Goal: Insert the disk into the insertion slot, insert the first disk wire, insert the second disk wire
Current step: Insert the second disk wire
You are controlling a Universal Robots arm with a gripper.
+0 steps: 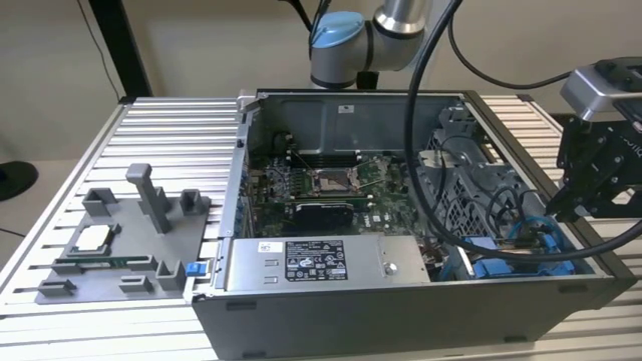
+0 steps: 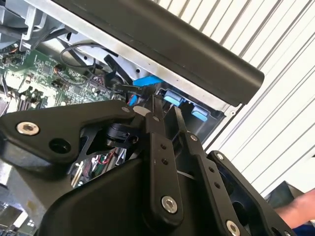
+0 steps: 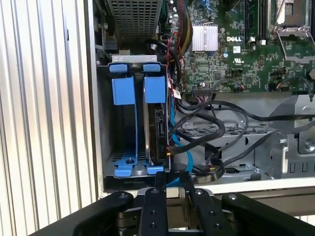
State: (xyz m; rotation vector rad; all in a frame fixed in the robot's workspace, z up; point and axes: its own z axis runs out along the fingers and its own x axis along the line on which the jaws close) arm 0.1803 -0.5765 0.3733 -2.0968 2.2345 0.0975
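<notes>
The disk point(image 3: 156, 132) stands on edge inside the insertion slot point(image 3: 104, 123), held in its blue carrier beside a second blue carrier point(image 3: 123, 91). Black wires point(image 3: 197, 130) reach the disk's side. A blue wire point(image 3: 187, 157) curves from the disk down inside the case. My gripper point(image 3: 173, 184) hangs just outside the case wall at the slot, open. In the exterior view the gripper point(image 1: 555, 214) hovers over the blue-clipped bay point(image 1: 501, 267) on the exterior view's right. In the second wrist view the gripper point(image 2: 165, 112) points at the blue clips point(image 2: 172, 97).
The open computer case point(image 1: 401, 316) sits on a slatted metal table point(image 1: 171, 128). A grey power-supply box point(image 1: 301, 263) and the motherboard point(image 1: 321, 188) fill its middle. A grey fixture point(image 1: 120, 241) with parts lies on the exterior view's left. A person's hand point(image 2: 300, 206) shows beside the table.
</notes>
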